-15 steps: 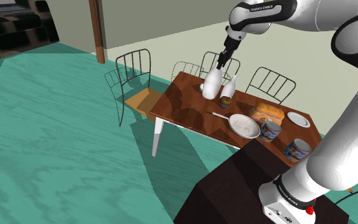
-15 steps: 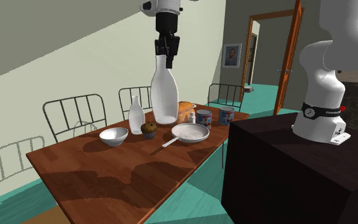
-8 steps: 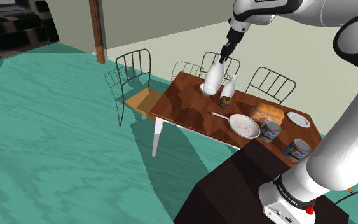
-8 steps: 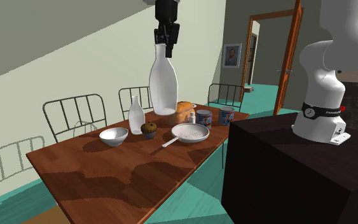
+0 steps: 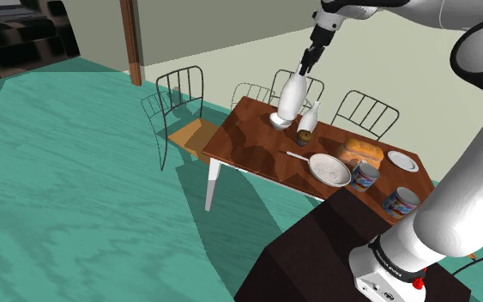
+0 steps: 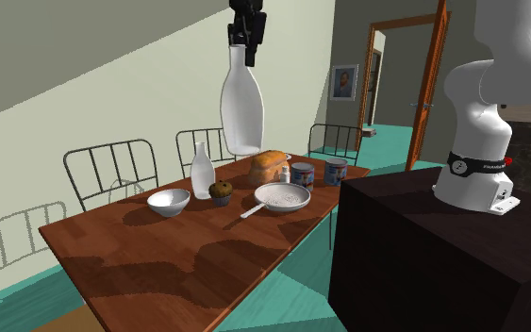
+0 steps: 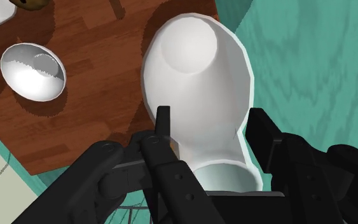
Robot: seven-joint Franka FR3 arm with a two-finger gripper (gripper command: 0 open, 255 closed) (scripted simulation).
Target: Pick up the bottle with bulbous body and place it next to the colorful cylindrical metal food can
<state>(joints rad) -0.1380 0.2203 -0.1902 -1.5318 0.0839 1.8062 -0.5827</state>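
A white bottle with a bulbous body (image 5: pixel 290 96) (image 6: pixel 241 108) hangs in the air above the near left part of the wooden table (image 5: pixel 248 146) (image 6: pixel 159 255). My black gripper (image 5: pixel 304 64) (image 6: pixel 242 40) (image 7: pixel 212 137) is shut on its neck from above. In the wrist view the bottle (image 7: pixel 196 83) widens away from the fingers, with the table's edge beneath it. Two colourful cans (image 5: pixel 365 176) (image 5: pixel 400 202) stand at the table end nearest the stand, also seen as cans (image 6: pixel 302 174) (image 6: pixel 336 171) in the second exterior view.
On the table stand a slim white bottle (image 5: pixel 310 117) (image 6: pixel 202 171), a muffin (image 5: pixel 304 136) (image 6: pixel 221 192), a white bowl (image 6: pixel 169 201) (image 7: pixel 33 72), a shallow pan (image 5: pixel 329 169) (image 6: pixel 282 196), a bread loaf (image 5: pixel 361 151) (image 6: pixel 269 167) and a small plate (image 5: pixel 402 160). Wire chairs (image 5: pixel 179 103) ring the table.
The gripper has risen with the bulbous bottle in it, lifting it from just above the tabletop to about level with the top of the slim bottle.
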